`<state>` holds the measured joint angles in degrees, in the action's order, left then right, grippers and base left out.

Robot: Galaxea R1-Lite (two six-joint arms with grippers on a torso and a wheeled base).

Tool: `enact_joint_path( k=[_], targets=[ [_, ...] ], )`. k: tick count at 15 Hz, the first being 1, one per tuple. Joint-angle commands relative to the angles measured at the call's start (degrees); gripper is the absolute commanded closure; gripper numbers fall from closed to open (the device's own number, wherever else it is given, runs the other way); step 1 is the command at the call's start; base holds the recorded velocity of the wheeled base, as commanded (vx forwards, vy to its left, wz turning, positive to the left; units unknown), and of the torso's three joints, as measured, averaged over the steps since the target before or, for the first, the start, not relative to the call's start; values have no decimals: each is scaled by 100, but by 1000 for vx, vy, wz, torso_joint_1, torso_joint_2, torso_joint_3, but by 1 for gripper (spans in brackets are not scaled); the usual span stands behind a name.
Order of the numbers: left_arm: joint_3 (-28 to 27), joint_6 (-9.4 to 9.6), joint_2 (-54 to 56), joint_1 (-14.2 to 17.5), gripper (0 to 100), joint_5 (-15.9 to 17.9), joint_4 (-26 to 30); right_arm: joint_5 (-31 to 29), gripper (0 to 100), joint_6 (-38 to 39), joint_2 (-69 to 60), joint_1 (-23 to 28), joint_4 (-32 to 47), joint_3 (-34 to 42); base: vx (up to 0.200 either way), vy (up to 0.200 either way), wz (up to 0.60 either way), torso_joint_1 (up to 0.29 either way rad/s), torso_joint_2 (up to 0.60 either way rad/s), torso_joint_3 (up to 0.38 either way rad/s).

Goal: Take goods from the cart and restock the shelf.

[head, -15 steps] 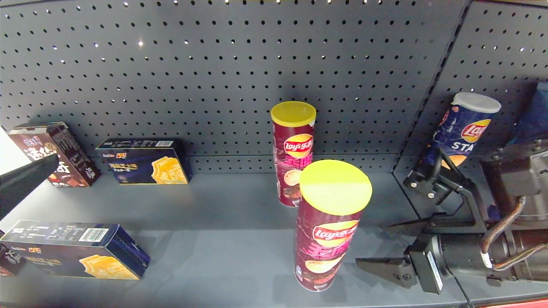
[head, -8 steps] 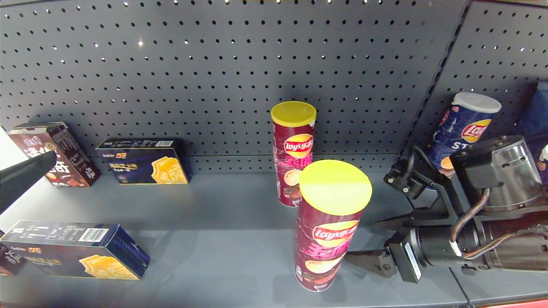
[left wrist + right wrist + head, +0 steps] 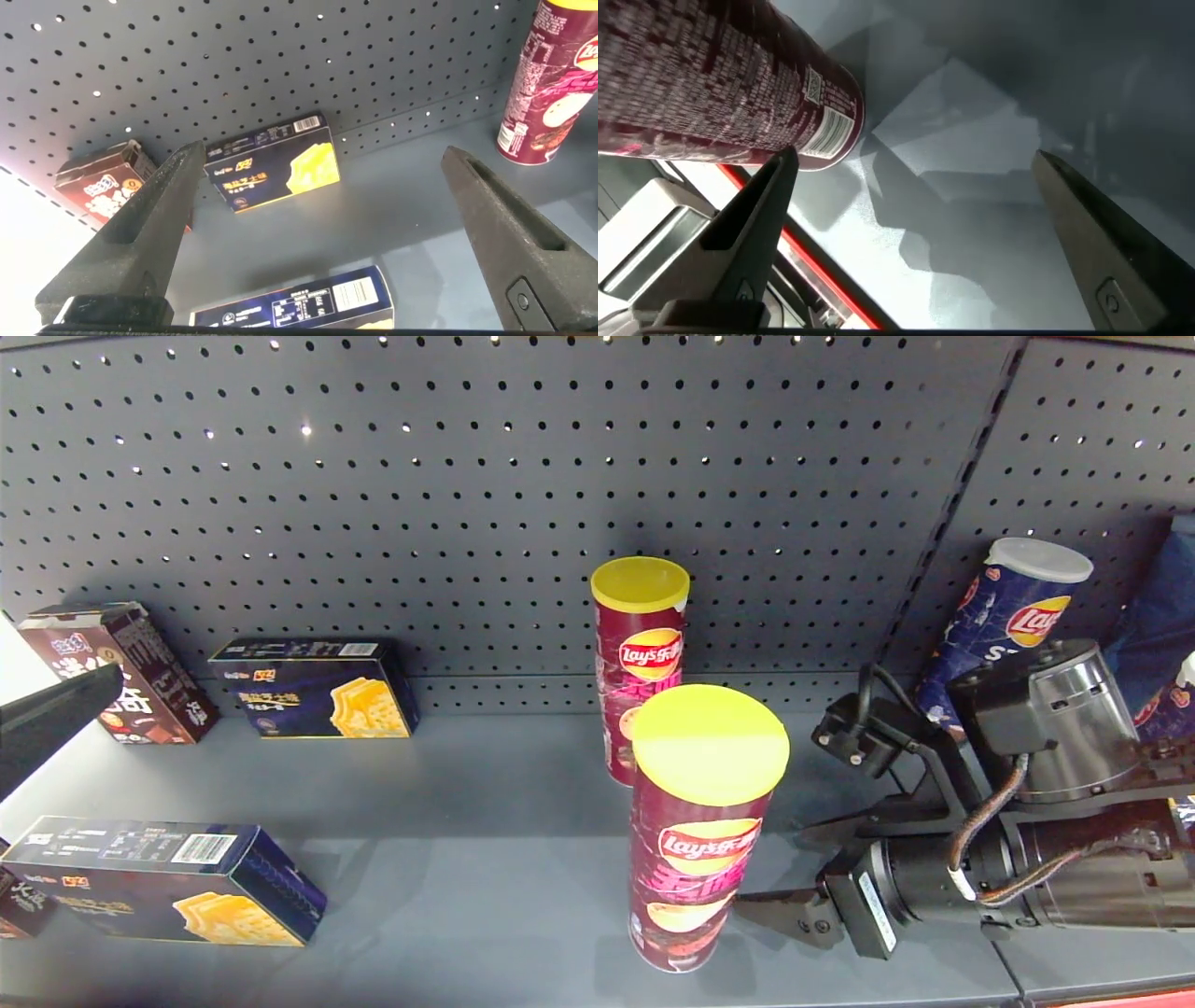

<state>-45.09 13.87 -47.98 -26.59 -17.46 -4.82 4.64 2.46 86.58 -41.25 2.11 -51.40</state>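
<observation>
**Right claw slides in and nudges the near can**
Fingers spread, the right claw has moved left along the shelf; the near chips can, upright in front of the far can, has shifted left, so placement looks nearly finished.

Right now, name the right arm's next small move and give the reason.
Probably ease the open right gripper a little toward the front chips can, so its fingertip nudges the can a little further left without closing. In the right wrist view the can's base lies just beyond one fingertip, and bare shelf shows between the fingers, so closing now would likely miss.
</observation>
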Motion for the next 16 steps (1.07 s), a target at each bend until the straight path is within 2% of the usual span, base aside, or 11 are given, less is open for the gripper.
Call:
enact_joint_path(
  k=[1,16],
  targets=[
    [1,1,-9,-4,0,-3,-2,1,0,0,-18,47,0,16,0,0,0,0,0,0],
    [-8,-43,-9,4,0,-3,-2,1,0,-9,333,-146,-70,-187,0,0,0,0,0,0]
  ],
)
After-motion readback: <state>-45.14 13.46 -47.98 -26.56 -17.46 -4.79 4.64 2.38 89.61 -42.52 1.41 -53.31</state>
